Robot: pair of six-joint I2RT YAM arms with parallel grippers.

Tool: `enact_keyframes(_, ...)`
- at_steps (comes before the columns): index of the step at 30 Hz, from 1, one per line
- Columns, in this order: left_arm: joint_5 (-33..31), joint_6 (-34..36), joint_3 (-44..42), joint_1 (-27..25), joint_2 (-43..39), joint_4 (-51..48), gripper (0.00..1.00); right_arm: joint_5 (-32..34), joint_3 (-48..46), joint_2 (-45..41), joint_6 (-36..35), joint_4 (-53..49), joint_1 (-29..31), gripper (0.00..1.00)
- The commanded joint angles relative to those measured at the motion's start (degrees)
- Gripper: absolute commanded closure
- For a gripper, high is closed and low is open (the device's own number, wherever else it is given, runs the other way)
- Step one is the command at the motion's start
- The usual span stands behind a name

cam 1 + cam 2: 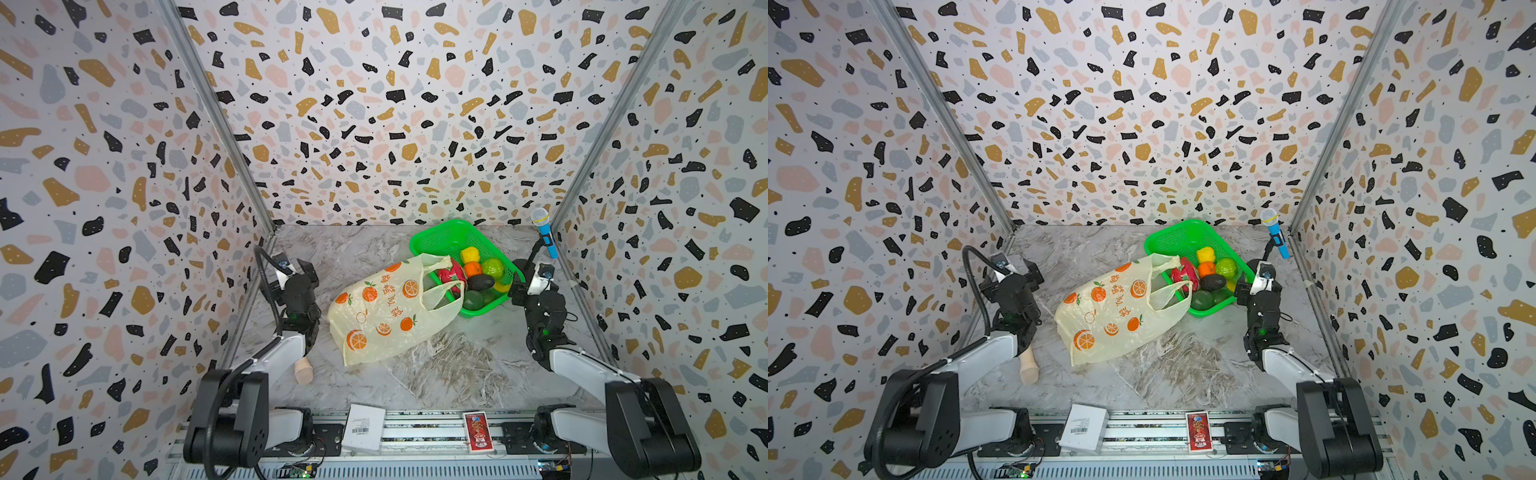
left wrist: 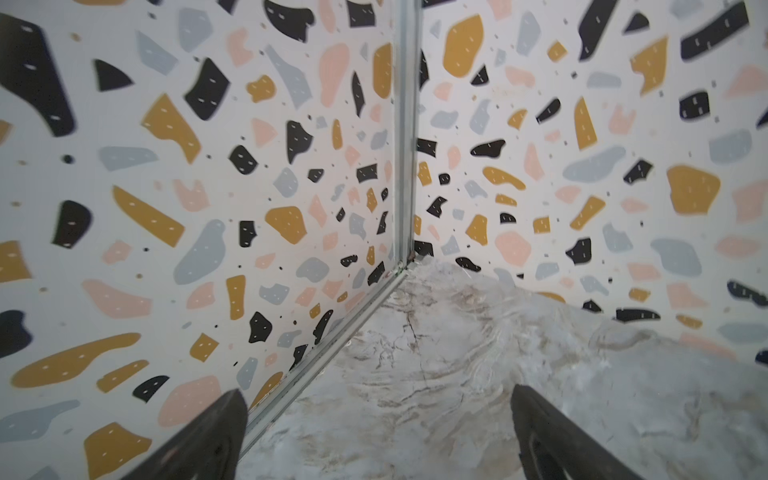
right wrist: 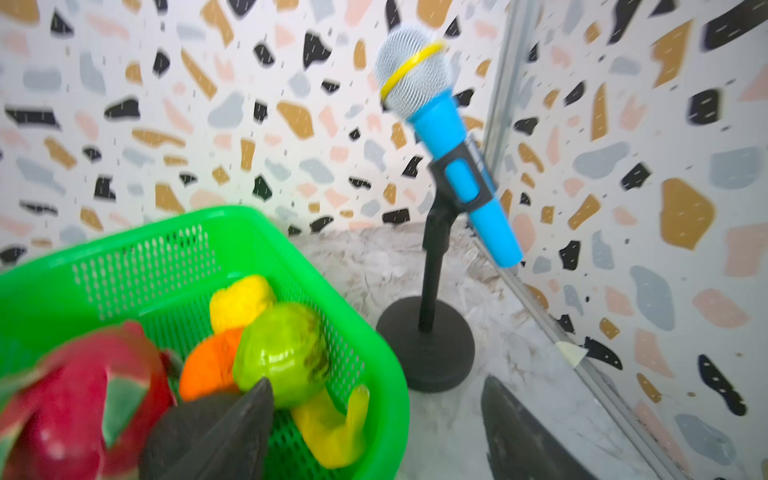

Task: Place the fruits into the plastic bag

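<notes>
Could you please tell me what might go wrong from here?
The right gripper is up in the air by the right edge of the green basket, so its fingers may pinch the wall, not the fruits. The plastic bag lies limp, handles over the basket, and could snag. The microphone stand nearby could topple.

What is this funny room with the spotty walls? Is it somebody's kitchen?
Probably not a kitchen: it looks like a small robot practice booth. Spotty panels box in a marble-look table, the left arm and right arm sit on a metal rail, and the blue microphone looks like a toy.
</notes>
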Motion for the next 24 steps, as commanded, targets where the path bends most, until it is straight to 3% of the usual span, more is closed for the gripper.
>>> enact_keyframes(1,-0.7,-11.8,7.2,-2.1,-2.8,-21.2,0.0,10.4,6.3,-5.2,12.8,-20.6,3.3,0.23)
enact_keyframes(4,1.5,-14.7,14.3,-13.6,-2.0,-34.8,0.01,5.9,10.3,-6.4,23.2,-32.7,5.8,0.2)
enact_keyframes(6,2.4,-15.0,18.5,-22.7,0.4,-40.9,0.0,-2.9,9.9,-4.9,29.0,-37.1,6.2,0.17)
enact_keyframes(9,4.2,-15.8,23.5,-32.7,5.0,-45.8,0.01,-12.1,5.0,-2.4,36.1,-39.2,8.0,0.16)
enact_keyframes(12,4.5,-17.2,29.4,-40.9,10.7,-49.4,0.01,-12.5,-0.2,-2.6,37.4,-36.9,11.8,0.16)
enact_keyframes(17,3.7,-16.0,37.5,-47.0,19.8,-54.5,0.01,-9.4,1.8,-3.0,31.4,-38.7,11.6,0.16)
enact_keyframes(20,4.1,-17.8,41.7,-48.3,25.1,-59.8,0.0,-9.0,3.4,-3.2,28.5,-40.2,11.0,0.16)
enact_keyframes(24,-0.8,-22.5,45.5,-48.8,29.2,-64.3,0.0,-11.3,1.6,-4.8,28.8,-38.6,9.9,0.17)
